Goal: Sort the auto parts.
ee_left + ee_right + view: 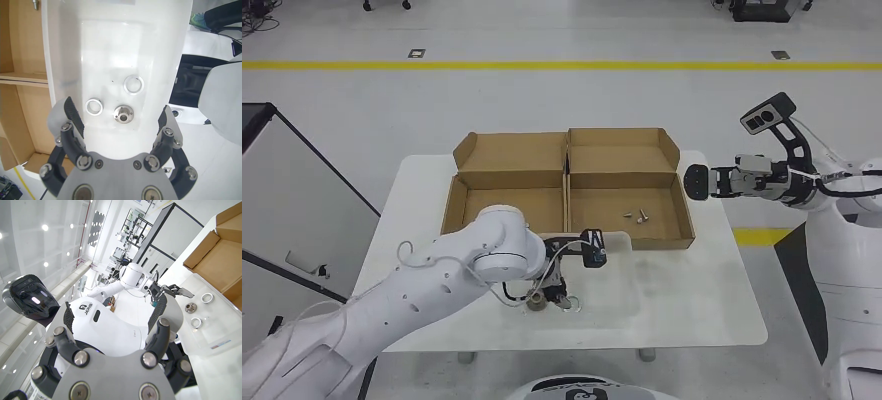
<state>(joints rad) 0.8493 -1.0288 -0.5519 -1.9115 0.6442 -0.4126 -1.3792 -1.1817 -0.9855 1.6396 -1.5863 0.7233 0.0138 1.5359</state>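
Left wrist view: my left claw (117,104) hangs wide open over the flanged hub (123,114); smaller ring (94,106) and bigger ring (133,84) lie beside it in the clear tray (105,47); three bolts (638,213) are boxed in the right-hand box (622,168); three to go, I reckon; right claw (116,302) is open, well off to the side.

Floor (362,110): light grey and smooth, with one yellow line (542,65) across it beyond the table.
Table (702,300): white, with rounded corners.
Ceiling (28,215): white grid, with many round lamps (45,227) lit.
Far side: black metal racks (138,222) and a grey cabinet (158,256).
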